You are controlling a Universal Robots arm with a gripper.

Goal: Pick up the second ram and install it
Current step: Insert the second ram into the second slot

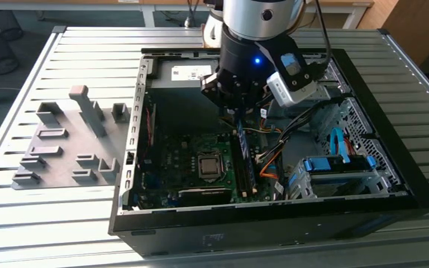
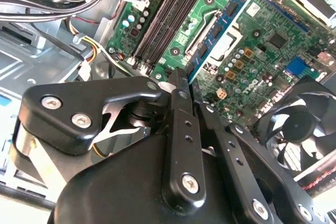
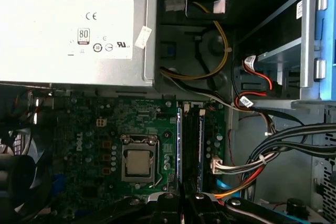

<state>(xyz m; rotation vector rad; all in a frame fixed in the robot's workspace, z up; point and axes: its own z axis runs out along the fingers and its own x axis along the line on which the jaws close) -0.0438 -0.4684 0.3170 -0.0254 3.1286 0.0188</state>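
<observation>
Black gripper (image 2: 184, 90) linkage sits closest to the lens in the second wrist view, its two fingers (image 2: 177, 85) drawn nearly together on the top edge of the second ram (image 2: 212, 38), a thin blue-green strip that runs away from the fingertips over the motherboard (image 2: 262, 40). In the exterior view the same strip (image 1: 242, 153) stands on edge under the gripper (image 1: 237, 111), inside the open computer case (image 1: 136, 139), over the memory slots (image 3: 190, 145) just beside the processor socket (image 3: 139, 161).

Whether the strip is fully seated cannot be told. To do this step well, my judgement is that the board should stay parallel to its slot, with pressure straight down and even along its length; any tilt risks binding one end.

Room is tight. A cable bundle (image 3: 273, 156) runs just beside the slots on one side, the socket on the other, and the power supply (image 3: 73, 24) closes off the far end. The drive cage (image 1: 341, 178) stands near on the exterior view's right. Straight up is the open way. The grey holder blocks (image 1: 69, 142) lie outside the case on the table (image 1: 20, 223).
</observation>
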